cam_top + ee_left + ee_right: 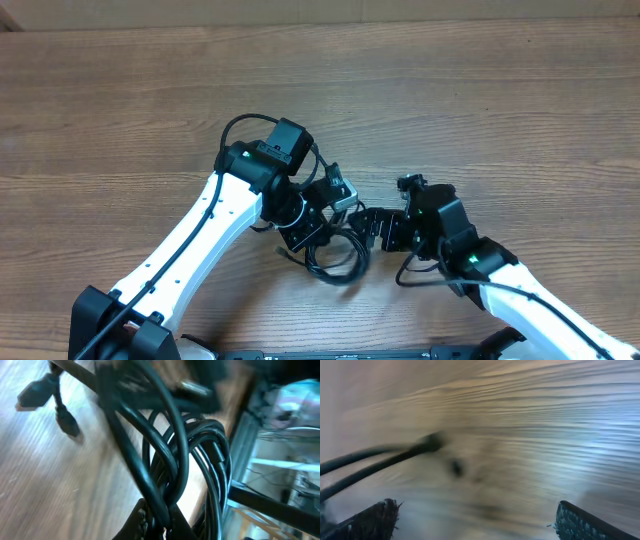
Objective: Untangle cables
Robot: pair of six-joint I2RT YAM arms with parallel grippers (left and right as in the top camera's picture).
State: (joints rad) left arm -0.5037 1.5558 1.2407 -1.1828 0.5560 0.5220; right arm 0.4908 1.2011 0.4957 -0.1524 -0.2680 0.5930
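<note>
Overhead, the wooden bench (500,100) carries only the two arms and the cables (338,262). The dark bundle sits in the narrow space between the two wrists, near the front edge. The left arm (215,220) reaches in from the lower left, and its wrist and camera housing cover much of the bundle from above. The right arm (520,300) comes in from the lower right, with the right gripper (380,228) just beside the loops. A thicker black wire arcs over the left wrist and is easy to confuse with the thin cords.

In the left wrist view, the left gripper (157,525) is clamped on several strands at the bottom of the frame. The loops rise from it as long ovals running lengthwise up the picture, crossing and threading through one another. Two plug ends (35,395) hang out at the upper left above the wood grain. Past the bench edge on the right is blurred framework and clutter.

The right wrist view is smeared. The right gripper's fingers (372,520) stand wide apart with nothing between them. One doubled cord (375,462) enters from the left edge and runs roughly across the picture, slanting up to a blunt end near the middle.
</note>
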